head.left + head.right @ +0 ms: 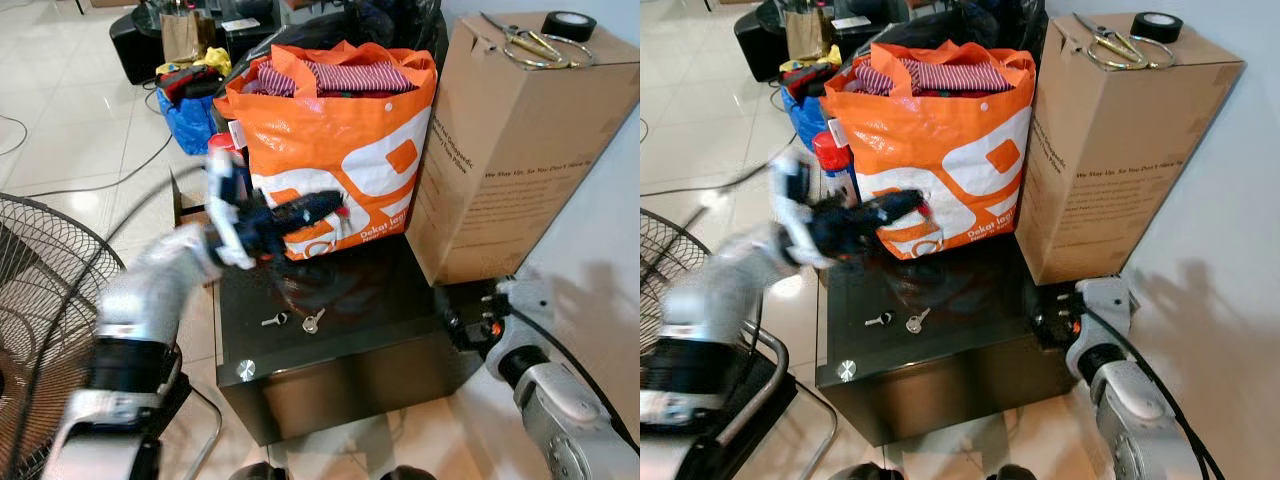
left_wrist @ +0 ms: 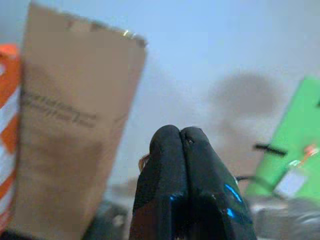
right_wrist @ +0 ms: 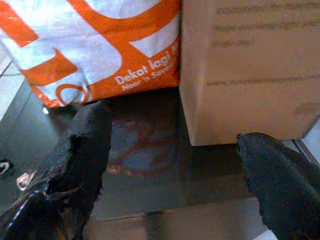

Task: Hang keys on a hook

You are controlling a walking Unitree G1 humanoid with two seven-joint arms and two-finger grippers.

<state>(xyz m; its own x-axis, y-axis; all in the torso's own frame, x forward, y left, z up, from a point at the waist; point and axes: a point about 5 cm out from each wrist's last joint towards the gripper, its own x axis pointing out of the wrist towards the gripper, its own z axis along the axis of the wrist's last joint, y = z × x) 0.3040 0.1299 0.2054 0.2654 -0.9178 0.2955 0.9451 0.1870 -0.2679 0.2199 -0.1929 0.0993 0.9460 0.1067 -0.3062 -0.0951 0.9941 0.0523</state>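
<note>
Left eye view: keys (image 1: 297, 320) lie centre-left on black surface (image 1: 380, 330). Left claw (image 1: 322, 204) above them w/ fingers pressed together, a small red thing at their tips. Right claw (image 3: 170, 150) wide apart, lower right.

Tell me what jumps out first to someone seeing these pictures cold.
The big orange-and-white shopping bag, stuffed with striped cloth, dominates the back of the black glossy cabinet, with a tall cardboard box beside it carrying scissors and a roll of black tape. The left gripper, fingers shut, hovers blurred before the bag, above two small keys lying on the cabinet top. The right gripper is open by the cabinet's right side.
</note>
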